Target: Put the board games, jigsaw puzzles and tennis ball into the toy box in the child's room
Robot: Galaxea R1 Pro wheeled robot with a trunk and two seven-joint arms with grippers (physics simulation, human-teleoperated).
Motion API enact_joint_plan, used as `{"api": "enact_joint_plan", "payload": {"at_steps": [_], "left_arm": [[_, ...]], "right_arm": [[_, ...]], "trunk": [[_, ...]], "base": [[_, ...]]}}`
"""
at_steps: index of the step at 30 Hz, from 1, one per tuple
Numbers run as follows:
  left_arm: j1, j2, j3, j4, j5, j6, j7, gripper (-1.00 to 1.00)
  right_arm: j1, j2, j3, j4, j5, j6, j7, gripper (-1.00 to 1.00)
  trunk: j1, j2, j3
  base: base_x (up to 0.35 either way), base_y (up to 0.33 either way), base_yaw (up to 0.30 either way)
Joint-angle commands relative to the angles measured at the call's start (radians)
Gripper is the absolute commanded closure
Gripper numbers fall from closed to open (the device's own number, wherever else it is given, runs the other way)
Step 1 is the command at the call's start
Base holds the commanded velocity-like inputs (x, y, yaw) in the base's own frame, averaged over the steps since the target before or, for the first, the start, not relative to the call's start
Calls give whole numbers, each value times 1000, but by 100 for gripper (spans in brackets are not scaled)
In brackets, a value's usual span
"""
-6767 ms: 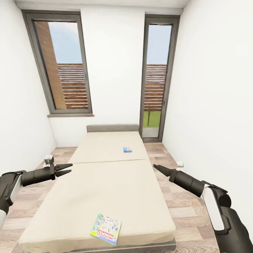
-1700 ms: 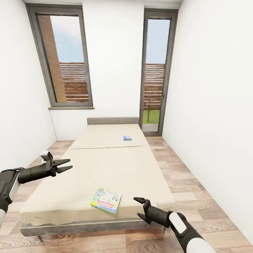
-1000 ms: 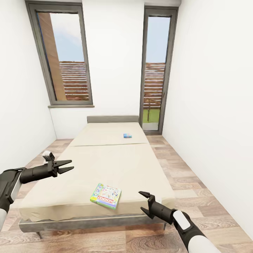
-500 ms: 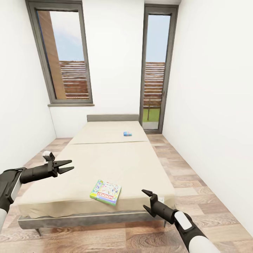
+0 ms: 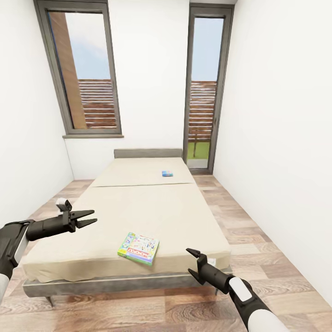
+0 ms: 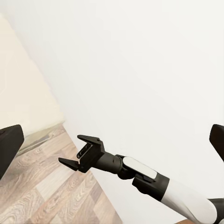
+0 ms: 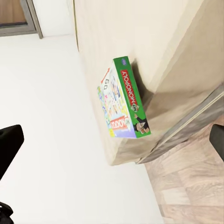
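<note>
far blue board game [image 5: 167, 174] print too small to read, window [image 5: 85, 69] top cut off

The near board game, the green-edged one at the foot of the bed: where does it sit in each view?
Head view: board game lies flat near the bed's foot edge, ahead-left of the open right gripper.
Right wrist view: same box, green Monopoly edge showing.
Left wrist view: not in it.
Shared landmark: the cream mattress edge above the wood floor.
</note>
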Motion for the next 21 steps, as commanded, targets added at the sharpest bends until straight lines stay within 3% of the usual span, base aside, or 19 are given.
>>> {"api": "enact_joint_plan", "payload": {"at_steps": [1,4,8,12,15,21], "left_arm": [[0,0,0,0,-1,11,-4,-100],[0,1,0,-9,0,11,-4,-100],[28,-9,-15,-158,18,16,-4,-100],[70,-36,-74,-279,65,19,-4,-100],[81,-47,-120,-319,86,19,-4,-100],[86,-53,-144,-339,95,18,-4,-100]], "right_arm": [[-1,1,-7,-1,1,8,0,-100],[-1,4,-4,-2,2,13,-1,-100],[-1,7,-1,-6,2,15,5,-100],[-1,7,2,-9,5,14,10,-100],[-1,7,4,-11,7,12,12,-100],[-1,7,5,-13,10,8,14,-100]], "trunk": [[0,0,-1],[0,0,-1],[0,0,-1],[0,0,-1],[0,0,-1],[0,0,-1]], "base": [[0,0,0],[0,0,0],[0,0,0],[0,0,0],[0,0,0],[-18,10,0]]}}
